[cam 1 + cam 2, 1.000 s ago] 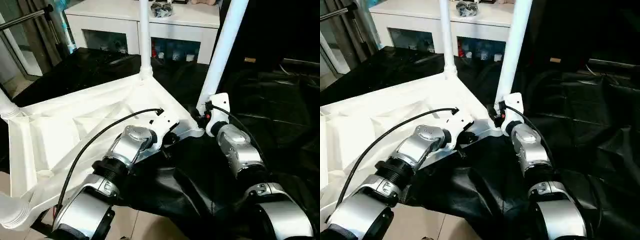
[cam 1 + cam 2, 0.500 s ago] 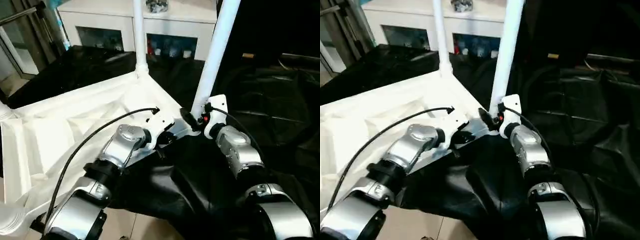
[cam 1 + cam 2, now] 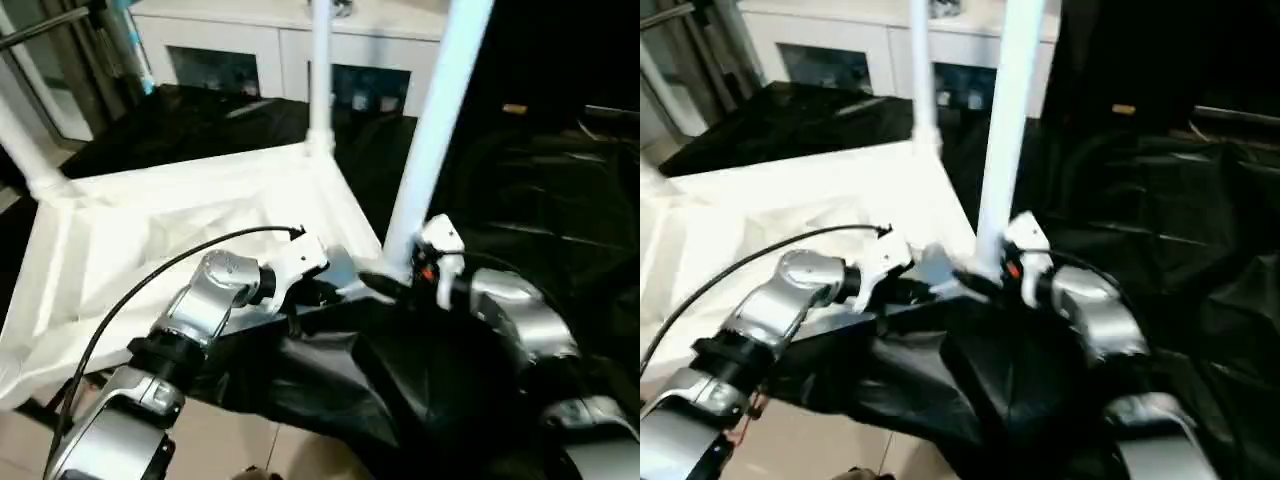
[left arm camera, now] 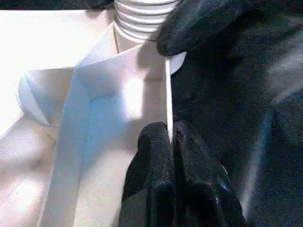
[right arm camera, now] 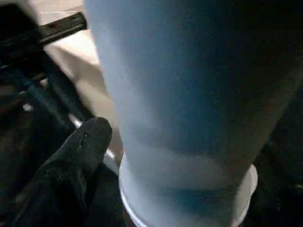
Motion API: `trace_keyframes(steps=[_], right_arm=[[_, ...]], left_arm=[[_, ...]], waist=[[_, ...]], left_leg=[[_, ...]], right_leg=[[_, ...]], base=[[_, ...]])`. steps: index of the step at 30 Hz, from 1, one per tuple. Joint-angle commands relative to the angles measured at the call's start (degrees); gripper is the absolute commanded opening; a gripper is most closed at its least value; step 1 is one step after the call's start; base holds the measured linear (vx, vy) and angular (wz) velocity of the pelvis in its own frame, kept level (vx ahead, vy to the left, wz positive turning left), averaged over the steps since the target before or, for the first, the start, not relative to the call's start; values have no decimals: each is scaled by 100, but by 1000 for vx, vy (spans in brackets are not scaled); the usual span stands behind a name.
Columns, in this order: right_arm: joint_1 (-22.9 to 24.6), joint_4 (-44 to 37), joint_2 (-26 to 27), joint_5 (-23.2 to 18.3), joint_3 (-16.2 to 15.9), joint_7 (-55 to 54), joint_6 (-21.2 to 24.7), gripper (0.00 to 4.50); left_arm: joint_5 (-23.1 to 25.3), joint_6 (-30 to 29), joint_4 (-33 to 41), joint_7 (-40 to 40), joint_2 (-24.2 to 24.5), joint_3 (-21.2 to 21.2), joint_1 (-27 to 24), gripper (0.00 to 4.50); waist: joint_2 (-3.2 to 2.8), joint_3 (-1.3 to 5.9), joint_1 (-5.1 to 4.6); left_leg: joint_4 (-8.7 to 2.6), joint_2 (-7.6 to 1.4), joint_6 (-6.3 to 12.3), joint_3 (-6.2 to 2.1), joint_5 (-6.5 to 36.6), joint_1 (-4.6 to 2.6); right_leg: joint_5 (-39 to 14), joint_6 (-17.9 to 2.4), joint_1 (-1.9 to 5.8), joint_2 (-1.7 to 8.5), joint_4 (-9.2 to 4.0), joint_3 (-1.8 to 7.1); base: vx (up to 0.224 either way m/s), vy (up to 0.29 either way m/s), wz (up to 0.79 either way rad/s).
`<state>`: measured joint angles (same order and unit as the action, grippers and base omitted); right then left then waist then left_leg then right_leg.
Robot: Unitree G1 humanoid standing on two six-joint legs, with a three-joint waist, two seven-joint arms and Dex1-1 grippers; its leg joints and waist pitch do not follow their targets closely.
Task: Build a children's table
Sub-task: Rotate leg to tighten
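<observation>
Tabletop: one white plastic tabletop (image 3: 190, 215) lies upside down on the bench (image 3: 560, 200), ribbed underside up, its near right corner at the bench's near edge, where the black drape (image 3: 400, 390) hangs in folds.
Legs, count: three white legs can be counted standing up from corner sockets; whether a fourth is fitted cannot be told.
Near right leg: the thickest in view (image 3: 432, 130), it rises from the tabletop's near right corner socket, leaning slightly.
Far right leg: a thinner-looking tube (image 3: 320, 70) stands upright in the far right corner.
Far left leg: a third leg (image 3: 25, 140) slants up from the far left corner.
Left end effector: the left end effector (image 4: 171, 137) has its two black fingers pressed together on the thin white side wall of the tabletop, just beside the near right socket; the left wrist view shows the wall's edge running into the seam between the fingers (image 4: 156, 156).
Right end effector: the right end effector (image 3: 390, 285) sits at the base of the near right leg; one black finger (image 5: 80, 146) lies beside the tube just above the socket's collar. The fingers are spread, not clamped on the leg.
Socket: the ribbed collar (image 4: 142, 19) of the near right socket stands close to a black fingertip of the other arm.
Background: one white cabinet (image 3: 290, 40) stands beyond the bench's far edge.
</observation>
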<state>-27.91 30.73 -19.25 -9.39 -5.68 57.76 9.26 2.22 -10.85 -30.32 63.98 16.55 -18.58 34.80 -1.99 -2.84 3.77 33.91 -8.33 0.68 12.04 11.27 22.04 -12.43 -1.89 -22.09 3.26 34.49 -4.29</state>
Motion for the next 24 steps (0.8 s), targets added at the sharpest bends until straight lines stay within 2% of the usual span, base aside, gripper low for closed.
trace_keyframes(steps=[1, 3, 4, 6, 8, 9, 13, 18, 24], right_arm=[[145, -403, -51, -126, -219, 366, 182, 400], [229, -541, -106, -154, -244, 458, 263, 385], [268, -607, -124, -162, -256, 483, 290, 374], [325, -714, -144, -186, -275, 514, 351, 364], [388, -820, -157, -198, -306, 533, 399, 355], [417, -877, -168, -205, -323, 552, 444, 330], [486, -1027, -192, -225, -346, 572, 565, 305], [579, -1119, -199, -178, -419, 557, 609, 284], [622, -821, 125, 1, -283, -218, 491, 281]], left_arm=[[-233, 222, 312, 496, -19, -163, -20, 0], [-273, 183, 378, 632, 29, -166, -64, 0], [-270, 193, 391, 675, 57, -180, -77, 0], [-272, 189, 408, 741, 97, -205, -95, 0], [-277, 187, 431, 785, 125, -222, -123, 0], [-285, 186, 430, 805, 130, -227, -127, 0], [-293, 190, 435, 838, 133, -217, -135, 0], [-262, 228, 370, 809, 124, -202, -126, 0], [-47, 143, -34, 134, -134, -100, 45, 0]], waist=[[30, 350, 34], [27, 360, 44], [0, 356, 58], [-2, 344, 89], [-2, 348, 104], [-7, 352, 117], [-1, 363, 130], [14, 357, 130], [29, 319, 102]], left_leg=[[-361, -651, 553, -296, 644, -123], [-348, -645, 590, -292, 561, -126], [-350, -645, 577, -294, 590, -130], [-360, -651, 484, -293, 680, -149], [-359, -650, 447, -293, 675, -152], [-355, -647, 435, -293, 653, -150], [-333, -631, 464, -293, 536, -136], [-335, -631, 448, -298, 588, -137], [-353, -613, 240, -306, 875, -155]], right_leg=[[-8, -1435, 272, 706, -335, 374], [70, -1425, 263, 698, -316, 371], [0, -1429, 252, 700, -330, 368], [-232, -1399, 241, 694, -357, 373], [-233, -1398, 239, 691, -347, 375], [-194, -1398, 240, 694, -338, 375], [-34, -1392, 253, 705, -317, 373], [-165, -1357, 250, 694, -328, 367], [-833, -1263, 223, 715, -402, 391]], base=[[0, 0, 0], [0, 0, 0], [0, 0, 0], [0, 0, 0], [0, 0, 0], [0, 0, 0], [0, 0, 0], [0, 0, 0], [0, 0, 0]])
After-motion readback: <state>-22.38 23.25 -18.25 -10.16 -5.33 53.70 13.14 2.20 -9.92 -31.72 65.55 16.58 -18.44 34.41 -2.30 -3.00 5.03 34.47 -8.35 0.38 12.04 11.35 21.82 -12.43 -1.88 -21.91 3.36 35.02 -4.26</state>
